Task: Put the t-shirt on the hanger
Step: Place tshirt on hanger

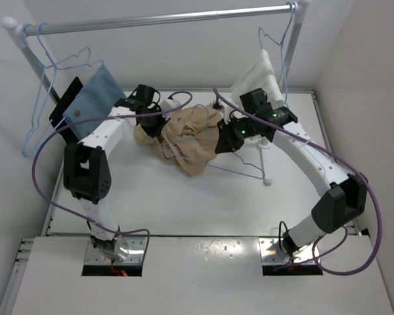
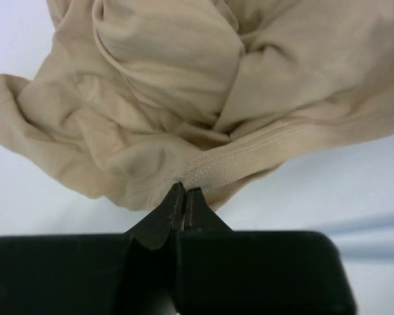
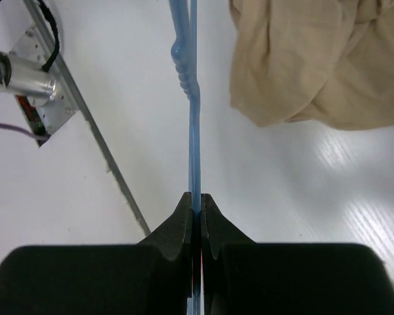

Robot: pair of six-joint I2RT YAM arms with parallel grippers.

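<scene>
The tan t-shirt lies crumpled on the white table between the two arms. My left gripper is at the shirt's left edge. In the left wrist view it is shut on the shirt's ribbed hem, with the bunched cloth beyond it. The light-blue wire hanger is held up over the table to the right of the shirt. My right gripper is shut on its wire, which runs straight out from the jaws in the right wrist view. The shirt lies right of that wire.
A metal rail spans the back. A blue square cloth hangs on a wire hanger at the left. A white towel hangs on another blue hanger at the right. White walls close in both sides.
</scene>
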